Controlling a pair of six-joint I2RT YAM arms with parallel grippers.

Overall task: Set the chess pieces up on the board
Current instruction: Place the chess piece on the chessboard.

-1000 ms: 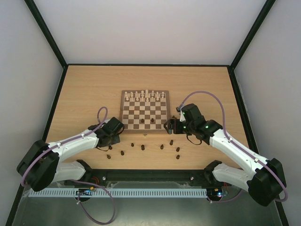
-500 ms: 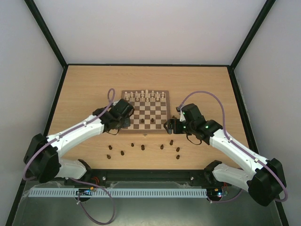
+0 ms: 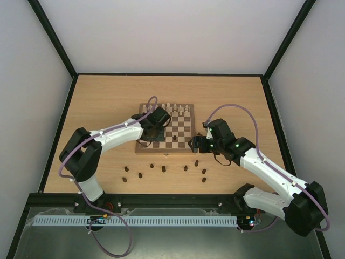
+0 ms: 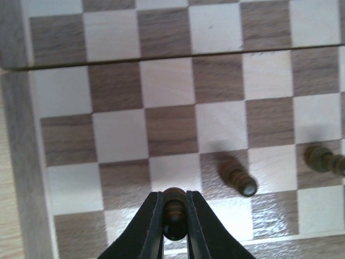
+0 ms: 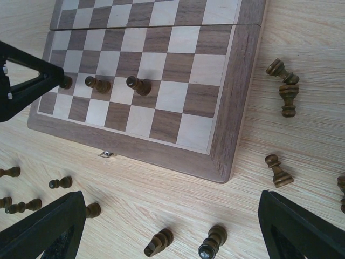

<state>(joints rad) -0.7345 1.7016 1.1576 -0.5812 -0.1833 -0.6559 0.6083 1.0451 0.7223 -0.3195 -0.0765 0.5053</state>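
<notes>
Gripping one dark pawn (image 4: pixel 173 221) between its closed fingers, the left end effector (image 4: pixel 173 202) hovers low over the board (image 3: pixel 183 125), above a square close to the near-left corner. Two more dark pawns (image 4: pixel 236 179) stand on squares just to its right. Other dark pieces (image 3: pixel 163 170) lie scattered on the table (image 3: pixel 97 102) before the board. The right end effector (image 5: pixel 172 226) hangs beside the board's near-right corner, fingers spread wide.

The square checkered wooden chessboard (image 5: pixel 233 108) is matt, with visible grain. The small dark brown wooden chess pieces (image 5: pixel 138 84) look smooth, slightly glossy. The pale table (image 5: pixel 307 32) shows light, matt woodgrain.
</notes>
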